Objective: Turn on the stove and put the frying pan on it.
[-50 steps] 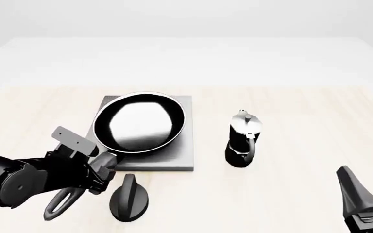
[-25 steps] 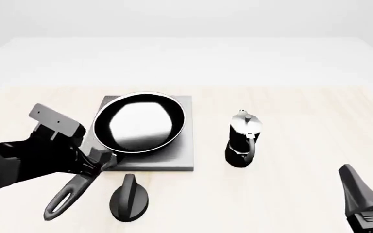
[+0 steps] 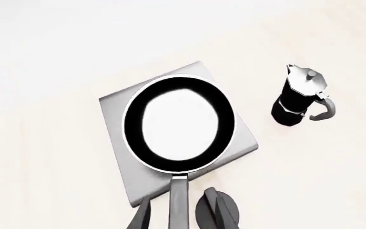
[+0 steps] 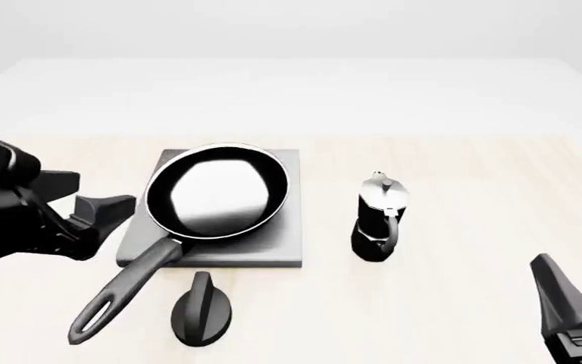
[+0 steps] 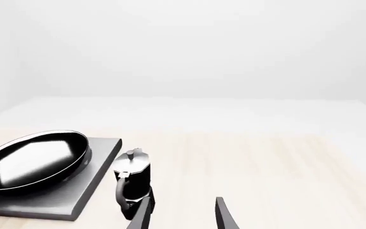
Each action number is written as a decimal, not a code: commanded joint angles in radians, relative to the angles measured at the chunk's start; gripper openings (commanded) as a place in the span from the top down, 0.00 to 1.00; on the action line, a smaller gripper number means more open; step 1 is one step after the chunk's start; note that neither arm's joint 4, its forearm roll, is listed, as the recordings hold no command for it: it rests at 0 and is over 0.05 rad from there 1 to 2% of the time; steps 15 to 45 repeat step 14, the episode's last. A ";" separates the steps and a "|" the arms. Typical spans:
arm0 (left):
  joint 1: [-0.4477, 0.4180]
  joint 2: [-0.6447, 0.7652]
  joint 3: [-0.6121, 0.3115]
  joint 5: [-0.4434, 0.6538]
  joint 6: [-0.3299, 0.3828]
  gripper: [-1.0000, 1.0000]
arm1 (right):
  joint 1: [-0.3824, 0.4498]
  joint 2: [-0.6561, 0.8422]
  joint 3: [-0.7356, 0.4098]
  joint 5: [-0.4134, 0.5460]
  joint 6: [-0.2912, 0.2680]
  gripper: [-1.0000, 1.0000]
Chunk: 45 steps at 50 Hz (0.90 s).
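Now released: frying pan [image 4: 217, 191] sits on the stove [image 4: 283, 250], handle over its near edge toward the knob [image 4: 202, 311]. Left gripper [image 4: 104, 212], jaws apart, has withdrawn leftward; right gripper [image 4: 579, 299] open, idle. Knob remains unturned, apparently.

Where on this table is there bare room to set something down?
Bare wood lies right of the moka pot and behind the stove. It is crowded near the front, where the frying pan handle and the knob sit side by side.
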 commanded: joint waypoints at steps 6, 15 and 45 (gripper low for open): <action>0.009 -0.199 -0.024 0.065 -0.010 0.00 | 0.012 0.000 -0.038 0.019 0.000 0.00; 0.028 -0.315 -0.022 0.079 -0.011 0.00 | 0.018 0.000 -0.073 0.037 0.001 0.00; 0.028 -0.315 -0.022 0.079 -0.011 0.00 | 0.018 0.000 -0.073 0.037 0.001 0.00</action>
